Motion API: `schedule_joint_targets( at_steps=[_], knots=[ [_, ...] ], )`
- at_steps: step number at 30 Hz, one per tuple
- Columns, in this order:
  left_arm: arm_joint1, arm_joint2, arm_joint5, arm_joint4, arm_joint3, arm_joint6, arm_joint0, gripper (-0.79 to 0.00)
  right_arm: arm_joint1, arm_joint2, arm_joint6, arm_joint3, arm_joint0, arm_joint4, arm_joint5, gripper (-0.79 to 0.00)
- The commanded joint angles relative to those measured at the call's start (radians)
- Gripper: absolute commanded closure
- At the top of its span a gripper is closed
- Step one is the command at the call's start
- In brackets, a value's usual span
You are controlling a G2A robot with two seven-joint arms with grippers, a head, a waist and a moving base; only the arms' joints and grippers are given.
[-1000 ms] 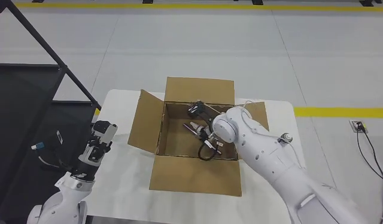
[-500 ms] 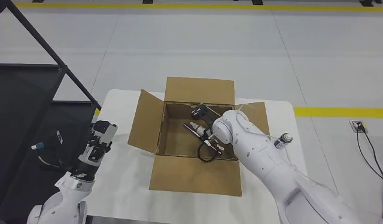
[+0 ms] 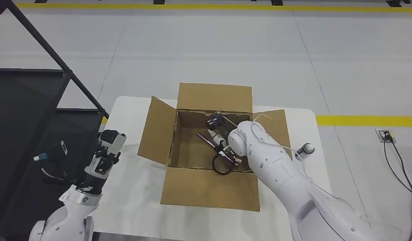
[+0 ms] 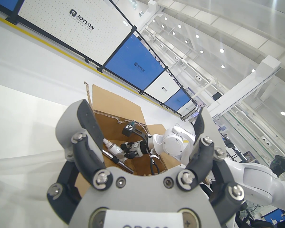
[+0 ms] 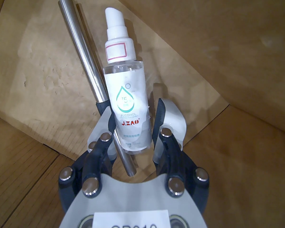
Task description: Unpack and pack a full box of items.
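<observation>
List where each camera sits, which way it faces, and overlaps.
Top view: above the arms, looking down at table and open box; both arms show.
Left wrist view: on the left arm beside the box, facing across it into the hall; left gripper open.
Right wrist view: inside the box, facing its floor; right gripper flanks the spray bottle.
Shared: both wrist views show that bottle.

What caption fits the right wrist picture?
Right gripper straddling a spray bottle beside a metal rod inside the cardboard box.

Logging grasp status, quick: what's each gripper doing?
Left gripper: open, empty.
Right gripper: open, straddling the alcohol spray bottle, not yet clamped.
</observation>
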Motion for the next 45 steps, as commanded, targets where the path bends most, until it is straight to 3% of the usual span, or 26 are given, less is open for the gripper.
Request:
schedule_joint_targets(
  at_steps=[1,10,14,15,24,33,40,45],
  knots=[
    [0.000,0.000,0.000,0.000,0.000,0.000,0.000,-0.785,-0.006,0.000,-0.001,0.014,0.001,0.000,-0.001,-0.360],
    [0.000,0.000,0.000,0.000,0.000,0.000,0.000,-0.785,-0.030,0.004,-0.001,0.073,0.009,-0.004,-0.009,-0.345],
    [0.000,0.000,0.000,0.000,0.000,0.000,0.000,-0.785,-0.034,0.011,-0.019,0.086,0.019,0.000,-0.033,-0.028],
    [0.000,0.000,0.000,0.000,0.000,0.000,0.000,-0.785,-0.035,0.013,-0.023,0.088,0.022,0.001,-0.040,0.000],
    [0.000,0.000,0.000,0.000,0.000,0.000,0.000,-0.785,-0.025,0.033,-0.059,0.064,0.050,0.002,-0.199,0.000],
    [0.000,0.000,0.000,0.000,0.000,0.000,0.000,-0.785,0.020,0.068,-0.097,-0.021,0.049,-0.008,-0.349,0.000],
    [0.000,0.000,0.000,0.000,0.000,0.000,0.000,-0.785,0.096,0.137,-0.101,-0.191,-0.004,-0.028,-0.412,0.000],
    [0.000,0.000,0.000,0.000,0.000,0.000,0.000,-0.785,0.183,0.243,-0.024,-0.487,-0.114,-0.069,-0.384,0.000]
  ],
)
